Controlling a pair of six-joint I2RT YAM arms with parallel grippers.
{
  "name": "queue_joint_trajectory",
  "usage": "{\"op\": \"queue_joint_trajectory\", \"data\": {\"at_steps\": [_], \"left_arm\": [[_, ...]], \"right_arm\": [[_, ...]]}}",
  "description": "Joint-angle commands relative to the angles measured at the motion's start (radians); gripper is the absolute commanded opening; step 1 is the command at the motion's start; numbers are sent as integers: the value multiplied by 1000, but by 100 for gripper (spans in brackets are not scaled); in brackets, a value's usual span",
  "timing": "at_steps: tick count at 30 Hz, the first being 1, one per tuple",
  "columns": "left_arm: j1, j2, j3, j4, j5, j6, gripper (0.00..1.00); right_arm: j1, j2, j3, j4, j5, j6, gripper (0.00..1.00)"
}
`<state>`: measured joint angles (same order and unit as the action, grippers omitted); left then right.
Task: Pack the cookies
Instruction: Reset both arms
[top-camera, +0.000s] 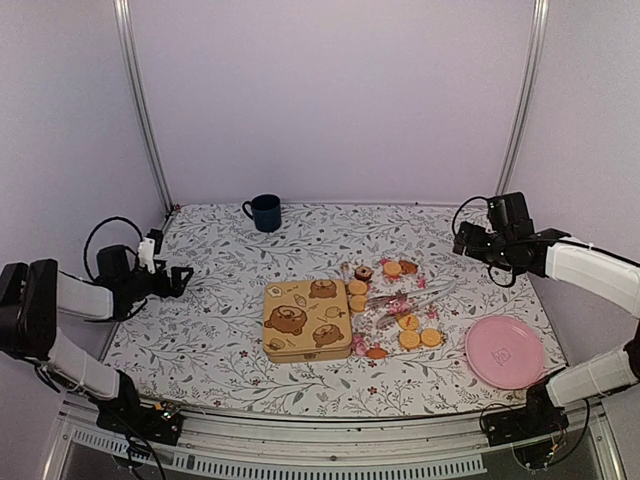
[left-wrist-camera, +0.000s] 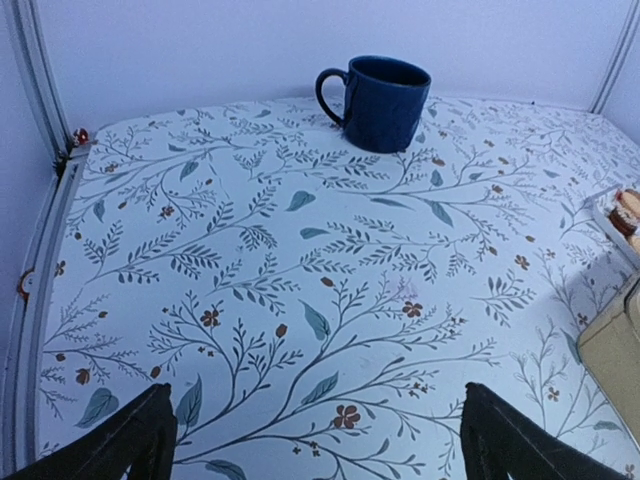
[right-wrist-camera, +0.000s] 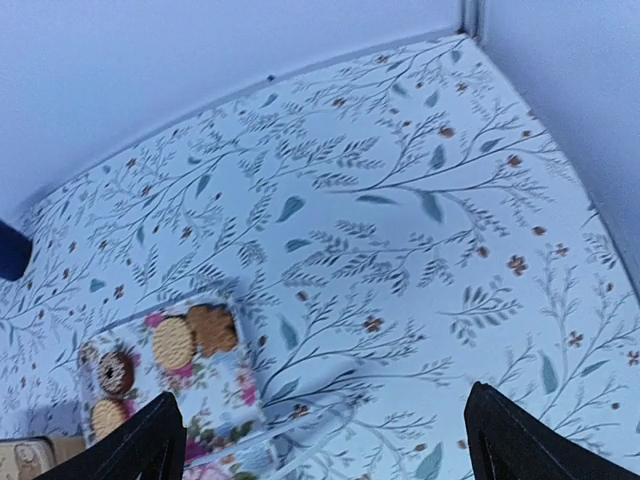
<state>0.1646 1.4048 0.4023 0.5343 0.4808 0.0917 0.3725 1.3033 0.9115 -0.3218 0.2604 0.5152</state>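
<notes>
Many small round cookies (top-camera: 409, 322), mostly golden-orange; left gripper (left-wrist-camera: 315, 398), right gripper (right-wrist-camera: 322, 398) fingers apart.

No legible text, label, brand or number in any view; the tin (top-camera: 307, 320) carries only cartoon pictures, the pink plate (top-camera: 522, 340) a faint unreadable mark

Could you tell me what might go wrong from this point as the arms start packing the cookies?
1. The tin looks closed, so the cookies cannot go in until its lid comes off. Lifting the lid could shove the tin into the cookies right beside it.
2. The cookies lie close together on what looks like loose floral packaging, so picking one may nudge its neighbours or drag the packaging.
</notes>
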Motion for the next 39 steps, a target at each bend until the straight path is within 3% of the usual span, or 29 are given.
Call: {"op": "queue_joint_trajectory", "data": {"at_steps": [1,6,8,11,13,14,16,24,28,34,39], "left_arm": [[4,-1,-93,484,-10,-89,99],[-4,112,-206,873,-27,-102,99],[-33,84,-198,784,-74,-61,99],[-70,165,-230,945,-102,-36,99],[-90,129,-194,816,-127,-8,99],[-93,155,-190,849,-125,-17,99],[-92,134,-173,768,-130,-14,99],[-89,148,-238,928,-141,-23,99],[-88,161,-321,1097,-145,-27,100],[-90,148,-278,998,-115,-12,100],[-92,178,-368,1187,-126,-13,99]], "right_arm": [[-46,-178,-278,412,202,-171,99],[-104,-275,-536,772,345,-379,99],[-139,-290,-602,878,343,-425,99],[-203,-305,-728,1118,273,-487,99],[-241,-282,-780,1253,218,-539,99],[-269,-257,-791,1298,185,-539,99],[-317,-198,-801,1379,101,-476,99],[-328,209,-734,1711,-67,-503,99],[-333,230,-663,1592,-49,-523,99],[-335,225,-656,1569,-53,-521,99],[-335,226,-674,1614,-70,-529,99]]}}
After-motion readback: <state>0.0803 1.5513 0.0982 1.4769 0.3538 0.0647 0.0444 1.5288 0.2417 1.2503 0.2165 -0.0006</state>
